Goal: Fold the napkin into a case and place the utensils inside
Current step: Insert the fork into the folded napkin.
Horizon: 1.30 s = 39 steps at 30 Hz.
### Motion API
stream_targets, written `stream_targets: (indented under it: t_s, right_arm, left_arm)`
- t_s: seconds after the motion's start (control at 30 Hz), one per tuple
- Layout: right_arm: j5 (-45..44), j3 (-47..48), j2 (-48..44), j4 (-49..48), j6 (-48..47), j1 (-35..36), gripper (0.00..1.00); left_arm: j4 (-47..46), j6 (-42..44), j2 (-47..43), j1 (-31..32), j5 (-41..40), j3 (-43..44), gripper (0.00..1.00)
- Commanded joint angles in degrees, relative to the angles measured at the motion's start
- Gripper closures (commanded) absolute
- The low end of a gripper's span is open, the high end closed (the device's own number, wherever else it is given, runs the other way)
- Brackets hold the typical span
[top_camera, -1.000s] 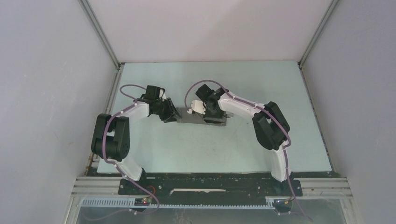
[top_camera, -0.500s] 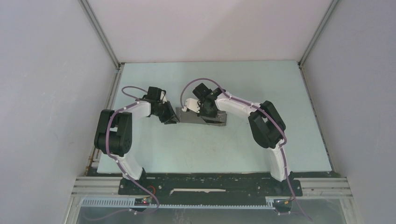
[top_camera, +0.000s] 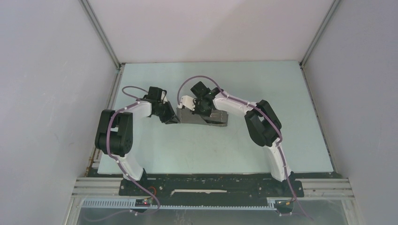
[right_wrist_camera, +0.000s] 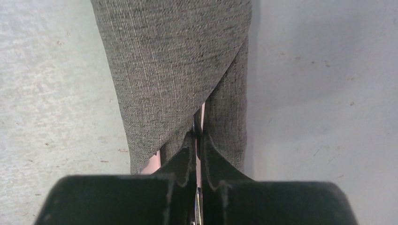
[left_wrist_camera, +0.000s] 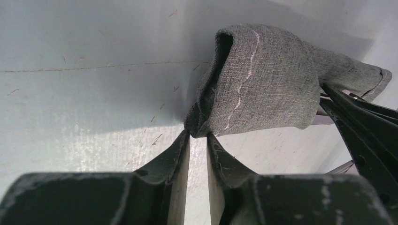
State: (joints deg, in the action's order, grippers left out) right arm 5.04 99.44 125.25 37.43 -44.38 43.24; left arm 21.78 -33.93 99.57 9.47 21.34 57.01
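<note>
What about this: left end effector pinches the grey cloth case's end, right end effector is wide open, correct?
Not wide open: the right wrist view shows the right end effector shut on a thin utensil at the case. The left end effector does pinch its end.

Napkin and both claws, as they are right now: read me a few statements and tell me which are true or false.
1. The left claw pinches an edge of the napkin. True.
2. The napkin lies spread out as one flat sheet. False: it is folded into a narrow pouch, and its pinched end is lifted open.
3. The right claw is at the napkin as well. True.
4. The right claw is wide open. False: its fingers are nearly together on a thin metal utensil at the fold.
</note>
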Motion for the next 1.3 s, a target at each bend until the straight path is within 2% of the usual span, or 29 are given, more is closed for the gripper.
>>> stream_targets:
  t_s: [0.0, 0.2, 0.37, 0.53, 0.77, 0.9, 1.07, 1.27]
  right_arm:
    - [2.5, 3.4, 0.8, -2.6, 1.0, 0.0, 1.0]
    - [3.0, 4.6, 1.7, -1.9, 1.1, -0.1, 0.97]
    - [0.7, 4.3, 1.2, -1.6, 0.9, -0.3, 0.86]
    - [-2.2, 4.8, -0.5, 0.4, 1.7, -0.4, 0.7]
    - [-5.0, 4.2, -5.4, 5.1, 3.2, -0.5, 0.64]
    - [-5.9, -1.9, -11.6, 5.7, 3.5, -0.4, 0.63]
    - [0.9, -13.4, -18.7, 3.9, 3.5, -0.9, 0.6]
    - [3.6, -19.4, -19.9, 1.7, 3.2, -2.4, 0.58]
  left_arm:
    - [-0.4, 1.4, 0.6, -0.5, -0.2, 1.5, 0.76]
    - [-0.5, 1.5, 0.5, -0.5, 0.1, 1.6, 0.77]
    - [-0.7, 1.4, 0.6, -0.5, 0.3, 1.4, 0.78]
    - [-0.8, 1.3, 0.2, -0.5, 0.2, 1.1, 0.78]
    - [-1.1, 1.1, -0.6, -0.5, 0.4, 0.8, 0.78]
    - [-1.3, 1.1, -1.2, -0.5, 0.5, 0.5, 0.78]
    - [-1.6, 0.9, -1.4, -0.5, 1.1, 0.6, 0.78]
    - [-1.8, 0.8, -1.2, -0.4, 1.7, 0.6, 0.78]
